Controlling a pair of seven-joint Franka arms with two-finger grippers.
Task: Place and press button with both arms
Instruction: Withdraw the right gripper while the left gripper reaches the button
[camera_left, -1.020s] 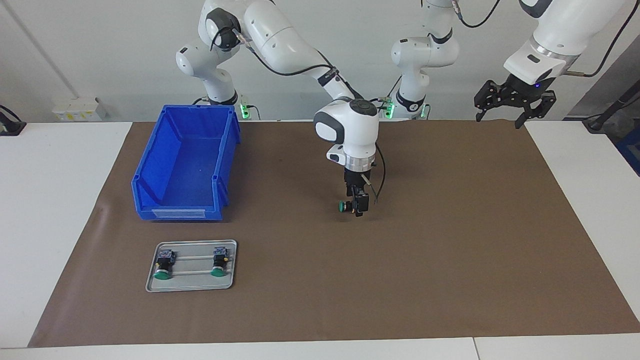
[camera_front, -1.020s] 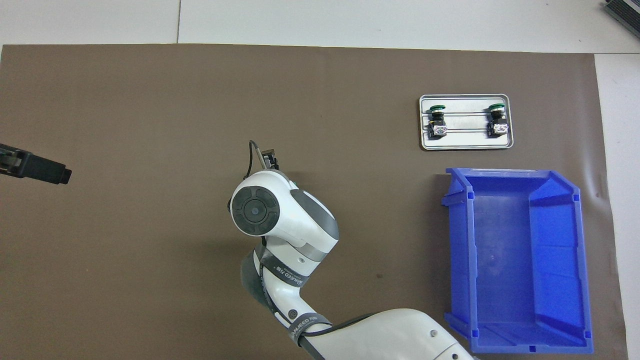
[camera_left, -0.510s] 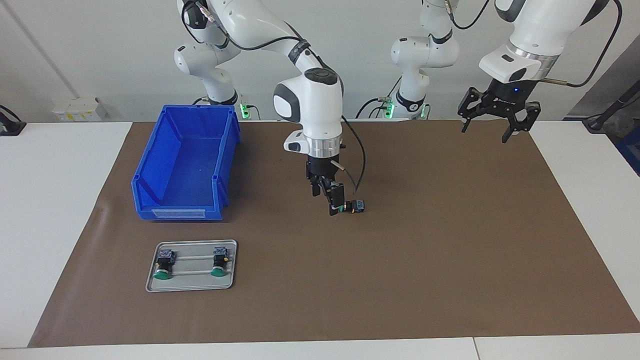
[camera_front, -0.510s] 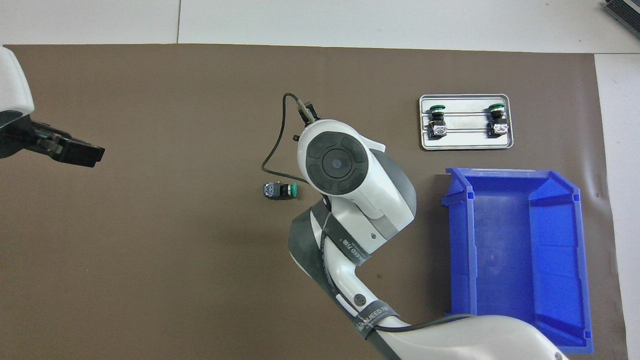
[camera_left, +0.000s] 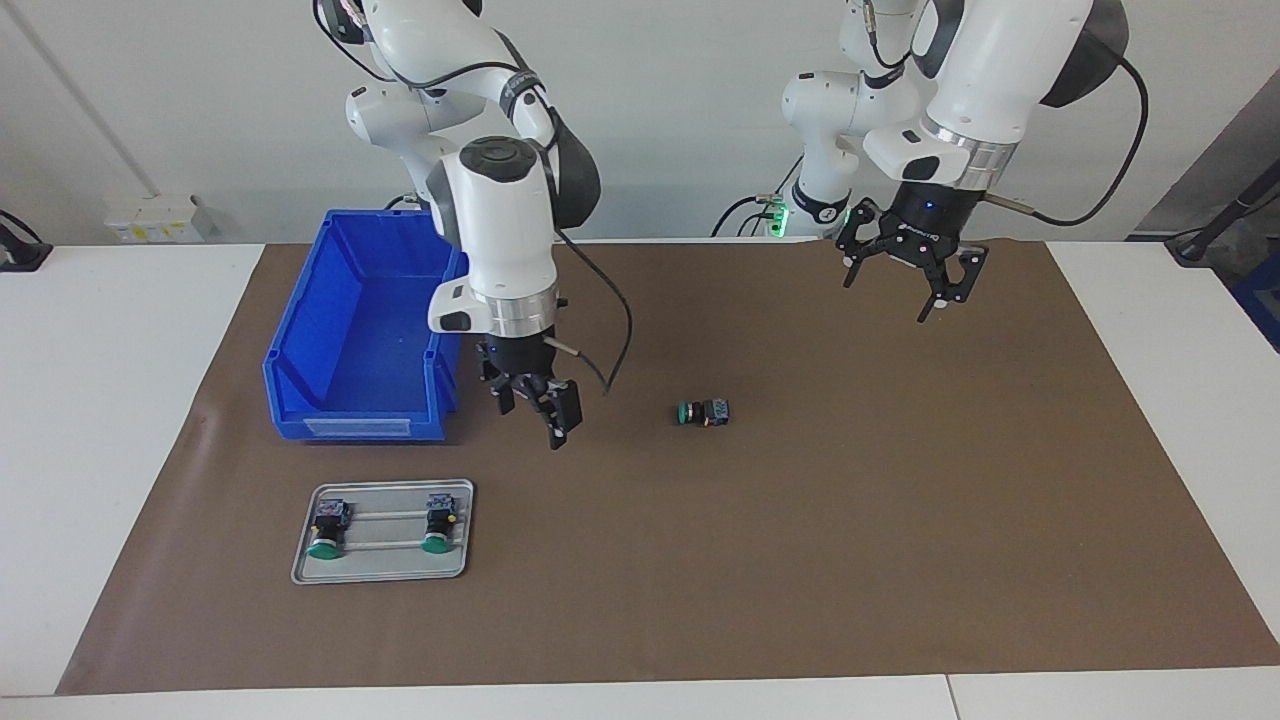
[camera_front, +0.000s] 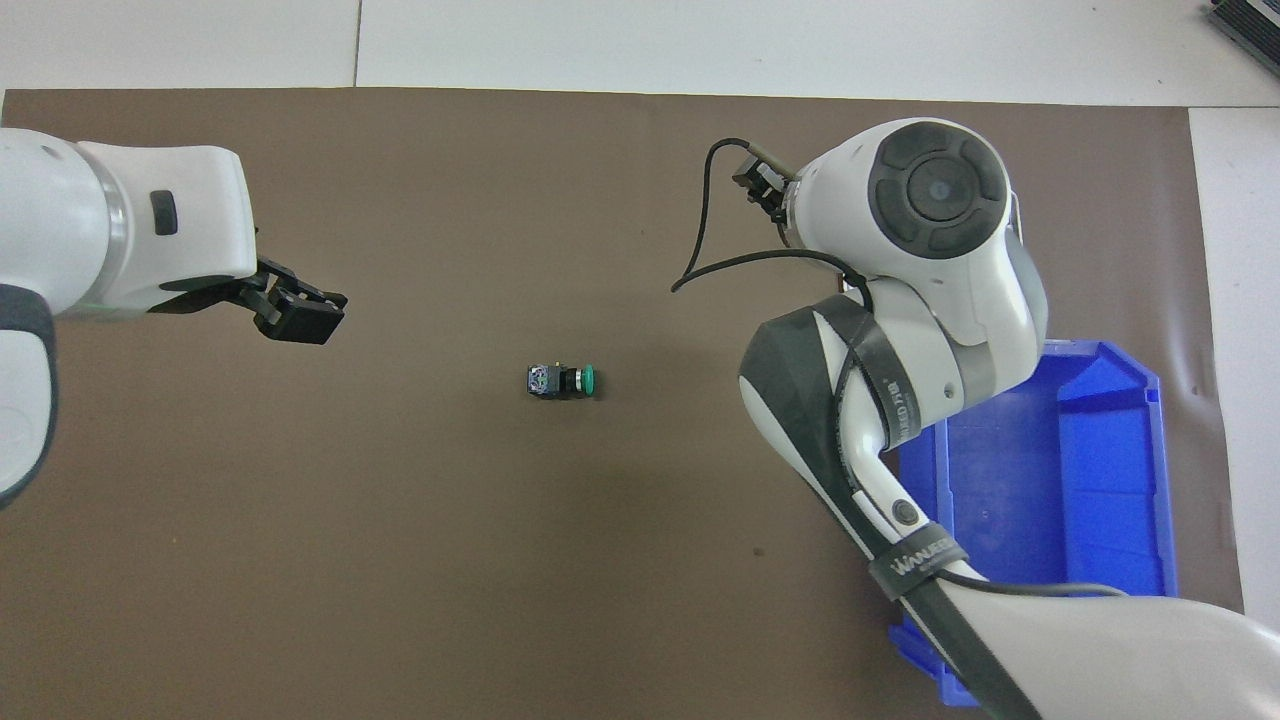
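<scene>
The button (camera_left: 703, 412) lies on its side on the brown mat (camera_left: 900, 520), about in the middle of the table (camera_left: 100, 400), and nothing touches it. Its green cap points toward the right arm's end of the table and its metal terminal end points toward the left arm's end. The right claw (camera_left: 530, 402) hangs in the air over the mat, between the button and the blue bin (camera_left: 365, 330), just beside the bin's corner. Its fingers stand apart and they hold nothing. In the overhead view this claw pokes out at the upper left edge of the arm's own wrist. The left claw (camera_left: 908, 270) is also up in the air, over the part of the mat toward the left arm's end, well apart from the button. Its fingers are spread wide and it is empty too; in the overhead view (camera_front: 298, 312) it shows as a black tip that comes out of the white wrist. The blue bin stands on the mat at the right arm's end. Farther from the robots than the bin, a small metal tray (camera_left: 385, 568) rests on the mat, and two other buttons (camera_left: 327, 530) lie in it side by side with their green caps turned away from the robots.
</scene>
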